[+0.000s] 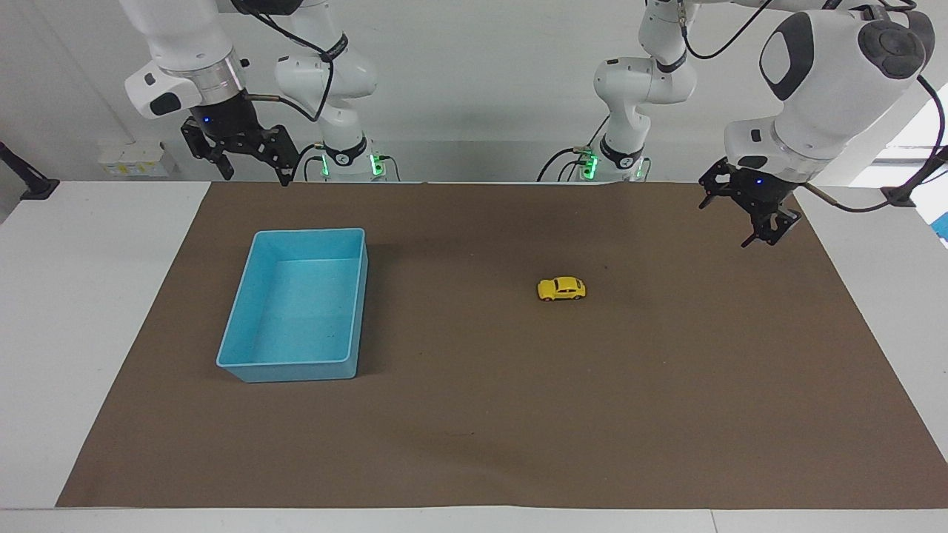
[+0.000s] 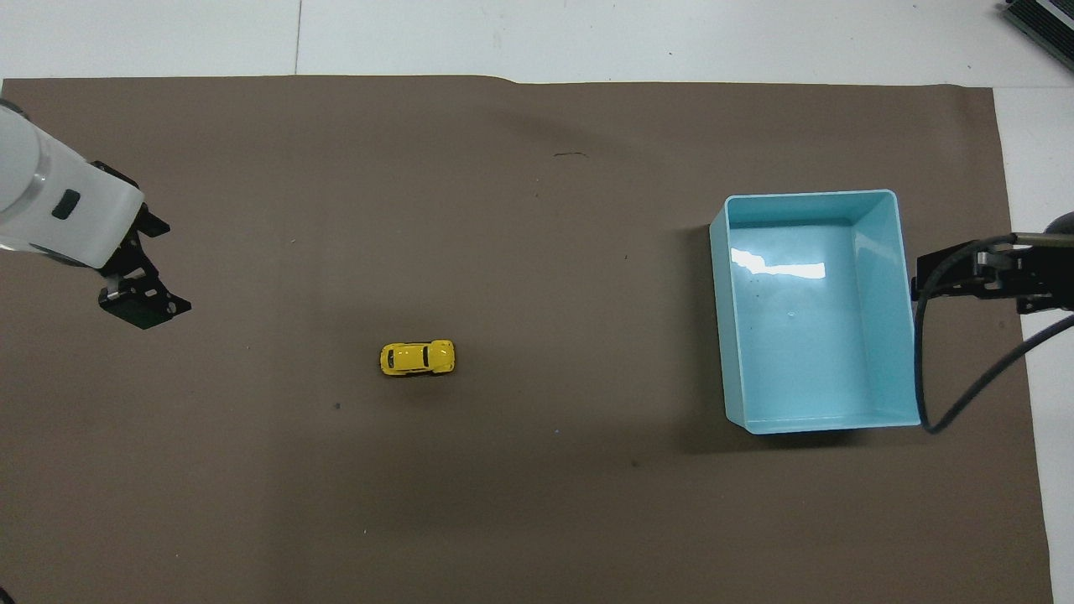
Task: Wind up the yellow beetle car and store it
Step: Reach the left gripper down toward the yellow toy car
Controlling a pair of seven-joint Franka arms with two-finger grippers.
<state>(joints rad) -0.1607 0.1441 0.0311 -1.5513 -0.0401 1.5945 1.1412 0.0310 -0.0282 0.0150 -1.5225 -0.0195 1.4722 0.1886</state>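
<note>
One yellow beetle car, on its wheels on the brown mat, toward my left arm's end of the table. I judge it light, hard, free-rolling; take it across the flanks. One blue bin, empty. Two tools: left tool released, up over the mat; right tool released, waiting above the bin's end.

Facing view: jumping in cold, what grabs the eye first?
The yellow car alone on the brown mat, toward the left arm's end. The empty blue bin sits toward the right arm's end. Both end effectors hang open, left over the mat's edge, right waiting.
</note>
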